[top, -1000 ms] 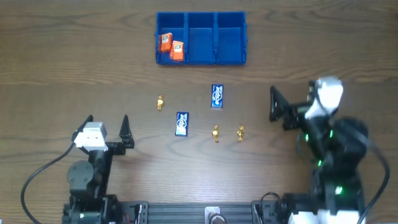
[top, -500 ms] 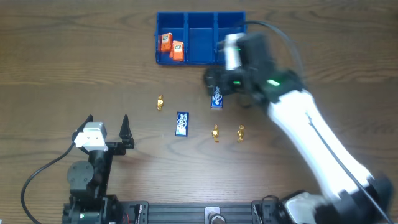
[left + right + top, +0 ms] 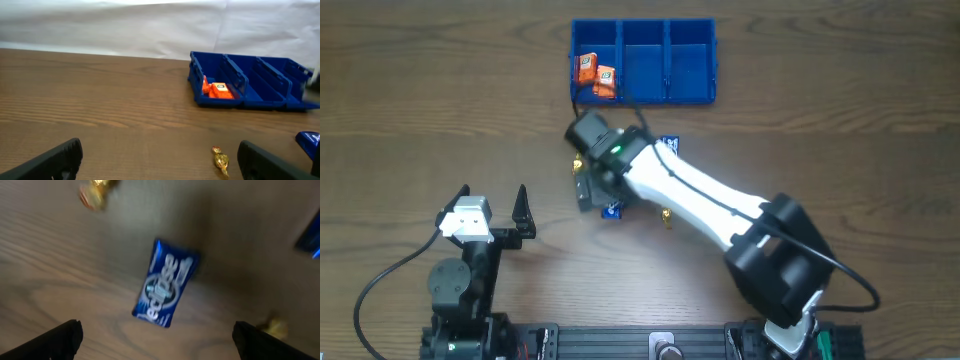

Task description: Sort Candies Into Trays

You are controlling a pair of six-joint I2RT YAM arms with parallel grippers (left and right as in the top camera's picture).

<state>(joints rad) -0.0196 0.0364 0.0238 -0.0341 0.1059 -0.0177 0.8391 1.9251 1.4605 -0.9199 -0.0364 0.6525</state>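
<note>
While the left gripper [image 3: 492,205] sits wide open and empty by the table's [image 3: 880,150] near edge, the right gripper [image 3: 160,339] hangs over a blue candy bar [image 3: 165,283].
Its fingers [image 3: 55,340] are spread wide, holding nothing — the bar lies flat near the table's middle, under and slightly ahead of the gap. Its long axis runs roughly crosswise to the line between the fingers, so a descent should likely catch its long sides. Beyond — the blue tray [image 3: 710,60] by the far edge, orange candies [image 3: 595,72] in its left compartment.
</note>
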